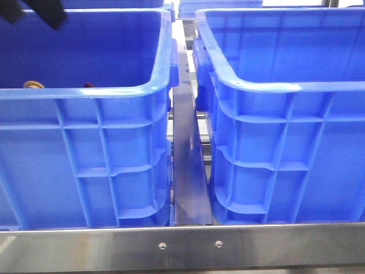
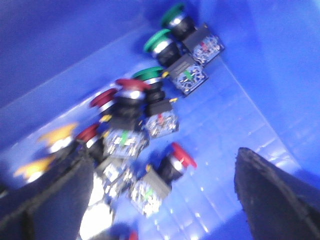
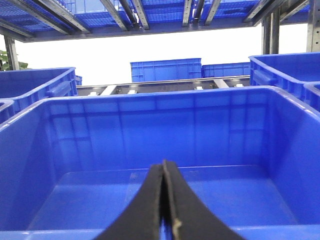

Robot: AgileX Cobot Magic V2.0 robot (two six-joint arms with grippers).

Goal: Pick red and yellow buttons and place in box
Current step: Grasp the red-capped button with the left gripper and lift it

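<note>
Blurred left fingers [image 2: 280,200] partly hide the buttons [image 2: 127,135].

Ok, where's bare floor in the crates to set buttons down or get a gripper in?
The right crate shows bare floor wall to wall. In the left crate, floor is free beside the lone red button, toward the right finger; green buttons and red ones crowd the rest.

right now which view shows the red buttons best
The left wrist view: the red buttons lie in plain sight among green and yellow ones on the crate floor, between the open left gripper fingers. The front view shows only a dark sliver above the crate rim. The right wrist view shows none.
</note>
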